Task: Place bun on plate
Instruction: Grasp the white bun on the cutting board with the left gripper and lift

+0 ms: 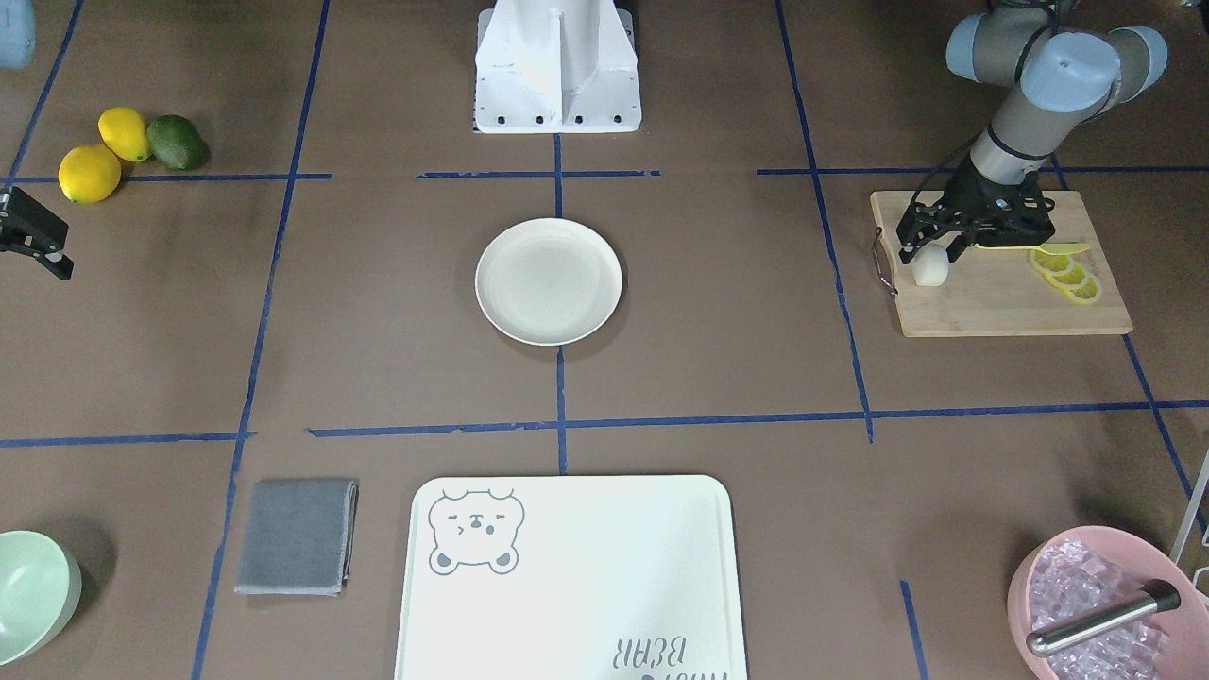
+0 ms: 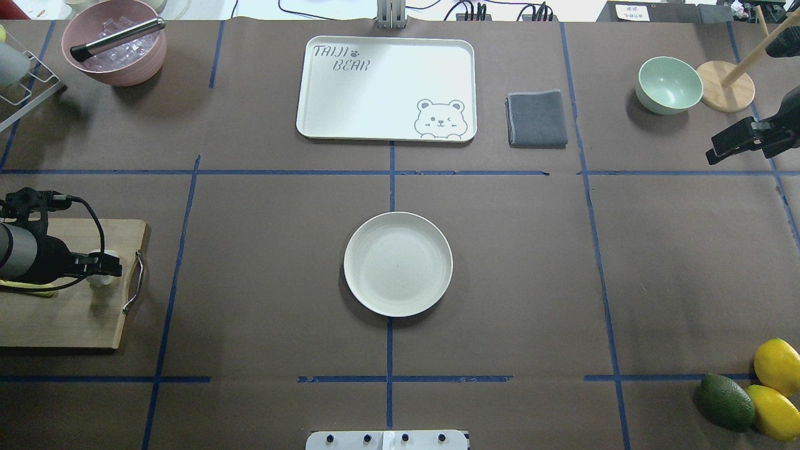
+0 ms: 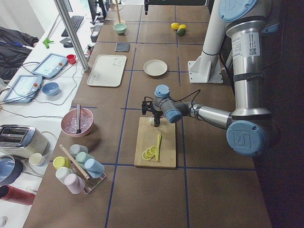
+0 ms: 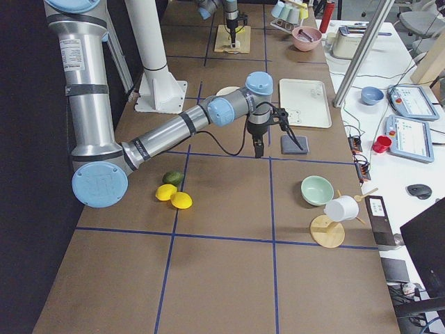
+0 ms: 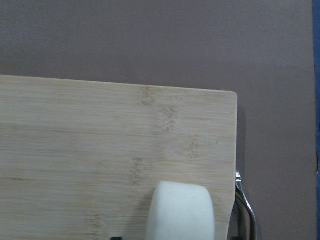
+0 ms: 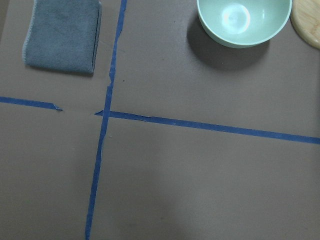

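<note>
Black fingers (image 1: 953,249) of your left gripper (image 1: 929,253) are standing apart, straddling the bun (image 1: 930,268) without pinching it. The bun is sitting on the bamboo board (image 1: 1001,302) near its handle end, well apart from the plate (image 1: 549,281), which is waiting bare at mid-worktop. You are still facing the grip, lift, carry and release. Your right gripper (image 1: 38,247) is hanging far off, and I cannot tell whether its fingers are together.

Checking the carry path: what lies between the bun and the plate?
In the overhead view, only the board's metal handle and a blue tape line on bare table separate the bun from the plate.
</note>
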Controlling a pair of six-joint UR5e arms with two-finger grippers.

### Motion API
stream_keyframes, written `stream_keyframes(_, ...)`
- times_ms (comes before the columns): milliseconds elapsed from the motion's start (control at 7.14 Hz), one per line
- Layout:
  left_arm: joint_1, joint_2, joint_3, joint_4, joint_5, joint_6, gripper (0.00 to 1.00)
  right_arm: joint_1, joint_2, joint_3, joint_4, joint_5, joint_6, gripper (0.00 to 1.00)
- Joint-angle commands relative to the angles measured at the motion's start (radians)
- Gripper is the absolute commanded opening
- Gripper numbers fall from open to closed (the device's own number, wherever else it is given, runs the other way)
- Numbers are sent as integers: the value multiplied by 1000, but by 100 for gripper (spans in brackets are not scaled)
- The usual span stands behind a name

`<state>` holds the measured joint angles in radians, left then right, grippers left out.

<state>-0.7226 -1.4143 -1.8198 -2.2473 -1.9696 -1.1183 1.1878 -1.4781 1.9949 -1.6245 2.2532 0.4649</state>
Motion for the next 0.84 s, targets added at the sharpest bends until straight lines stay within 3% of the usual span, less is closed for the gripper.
stream_keyframes(0,0,1,-1,2,0,0,50,3,-1,1,0,0,0,100)
stream_keyframes(280,0,1,-3,2,0,3,40,7,-2,1,0,0,0,100)
stream_keyframes(700,-6,1,-12,5,-6,9,34,22,-10,2,0,20,0,100)
